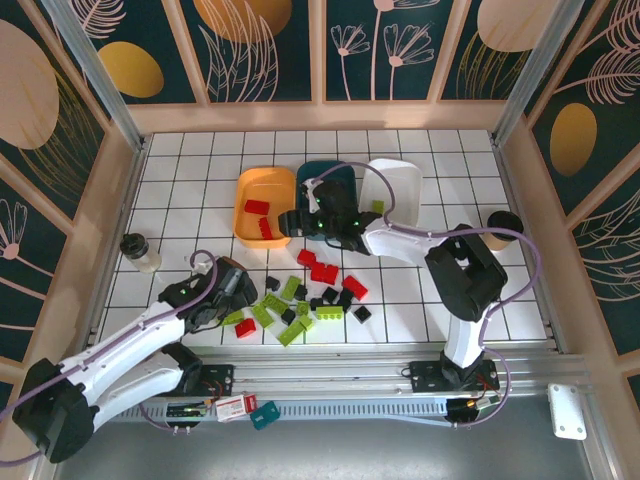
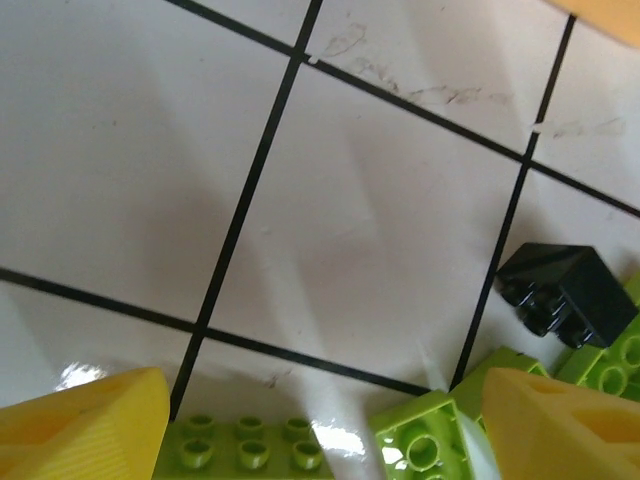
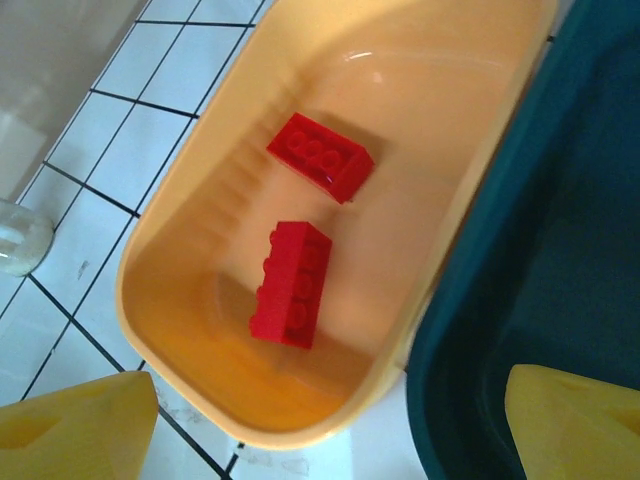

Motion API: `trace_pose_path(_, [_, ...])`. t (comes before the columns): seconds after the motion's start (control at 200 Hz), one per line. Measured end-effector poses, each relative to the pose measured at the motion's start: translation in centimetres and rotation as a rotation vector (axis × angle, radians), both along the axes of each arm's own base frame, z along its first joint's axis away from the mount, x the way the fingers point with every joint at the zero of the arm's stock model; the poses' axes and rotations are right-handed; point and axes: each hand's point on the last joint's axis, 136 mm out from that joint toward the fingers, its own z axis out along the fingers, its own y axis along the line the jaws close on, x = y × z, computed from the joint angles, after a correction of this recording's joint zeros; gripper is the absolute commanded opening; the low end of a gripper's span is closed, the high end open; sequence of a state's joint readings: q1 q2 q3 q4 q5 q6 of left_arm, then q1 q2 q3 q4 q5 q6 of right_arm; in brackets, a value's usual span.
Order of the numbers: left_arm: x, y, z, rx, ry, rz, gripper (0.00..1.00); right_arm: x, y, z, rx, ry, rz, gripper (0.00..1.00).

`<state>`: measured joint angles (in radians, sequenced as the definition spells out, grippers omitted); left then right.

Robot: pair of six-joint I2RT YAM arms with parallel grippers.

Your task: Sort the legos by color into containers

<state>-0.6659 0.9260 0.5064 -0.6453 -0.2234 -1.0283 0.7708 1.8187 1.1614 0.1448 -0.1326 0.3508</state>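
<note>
The left gripper (image 2: pixel 320 428) has wide, empty jaws over a long green brick (image 2: pixel 245 447) with another green brick (image 2: pixel 425 440) close beside it, so it may pinch both or bump the black brick (image 2: pixel 565 295) nearby, while the right gripper (image 3: pixel 322 428) has wide, empty jaws above the orange tub (image 3: pixel 190 200) with two red bricks (image 3: pixel 292 285) inside

L arm (image 1: pixel 120 345) at 7 o'clock: white shells, black joints, lilac L cable (image 1: pixel 212 263) strung along it. R arm (image 1: pixel 462 285) at 4: black elbow block, white forearm, lilac R cable (image 1: pixel 536 275) looping wide. Black base plates (image 1: pixel 447 376) at 6. Green LEDs (image 1: pixel 318 227) glowing on the R wrist. Close-up: left gripper (image 2: pixel 320 425) fingertips (image 2: pixel 80 425) are yellow wedges, finely ribbed. Right gripper (image 3: pixel 325 425) fingertips (image 3: pixel 575 420) yellow too.
</note>
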Motion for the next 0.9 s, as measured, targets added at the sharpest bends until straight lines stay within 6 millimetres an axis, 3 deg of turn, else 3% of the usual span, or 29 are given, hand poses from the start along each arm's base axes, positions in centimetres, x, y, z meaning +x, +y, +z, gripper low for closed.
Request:
trace_pose_path(0.115, [-0.5, 0.0, 0.2, 0.048, 0.041, -0.004, 0.81, -0.8, -1.0, -0.3, 0.003, 0.008, -0.009, 0.90])
trace_pose_path(0.365, [-2.1, 1.2, -1.4, 0.137, 0.149, -0.006, 0.83, -1.5, -1.9, 0.9, 0.040, -0.010, -0.021, 0.90])
trace_pose_path(0.561, [-2.3, 0.9, -2.3, 0.125, 0.171, -0.013, 0.83, -1.7, -2.8, 1.0, 0.049, -0.010, -0.036, 0.90])
trace_pose_path(0.721, [-2.8, 0.7, -3.9, 0.119, 0.207, -0.022, 0.77, -1.5, -3.6, 1.2, 0.055, -0.006, -0.058, 0.90])
trace_pose_path(0.901, [-2.8, 0.4, -4.2, 0.101, 0.201, -0.026, 0.66, -1.2, -4.3, 1.7, 0.071, -0.016, -0.077, 0.90])
